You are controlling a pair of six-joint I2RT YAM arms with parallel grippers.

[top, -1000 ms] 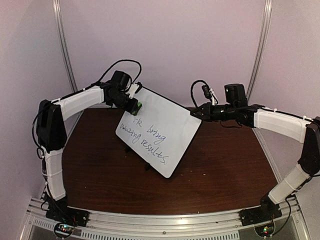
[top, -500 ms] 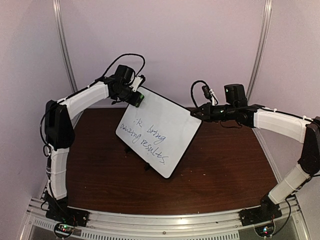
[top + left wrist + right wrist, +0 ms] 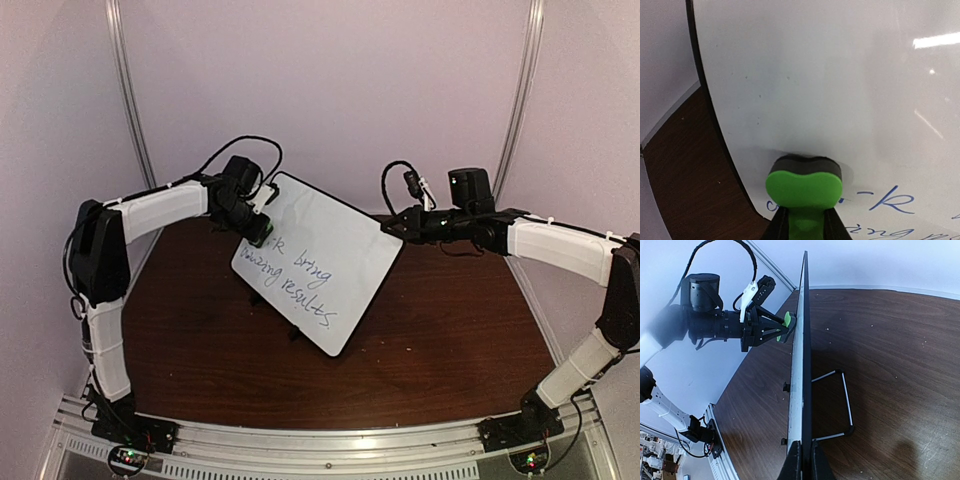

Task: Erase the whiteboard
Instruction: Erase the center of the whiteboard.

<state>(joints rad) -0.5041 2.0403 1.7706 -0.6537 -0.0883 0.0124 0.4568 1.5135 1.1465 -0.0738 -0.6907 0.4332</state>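
Observation:
The whiteboard [image 3: 320,262] stands tilted on the brown table, white with a thin black frame and blue handwriting across its lower half. My left gripper [image 3: 262,232] is shut on a green eraser [image 3: 804,187] whose black felt presses the board's upper left part, on the first words of the writing. In the left wrist view the whiteboard [image 3: 830,85] above the eraser is blank. My right gripper [image 3: 392,226] is shut on the board's right edge. The right wrist view shows the whiteboard [image 3: 801,380] edge-on between the fingers [image 3: 795,462], with the eraser [image 3: 786,319] on its far side.
A wire stand [image 3: 842,405] props the board from behind on the brown table [image 3: 440,330]. Pale walls close in at the back and sides. A metal rail [image 3: 330,445] with both arm bases runs along the near edge.
The left gripper with the eraser went up to the board's top corner, then came back down and left onto the first words. Writing at the upper left has shrunk. Right arm unmoved.

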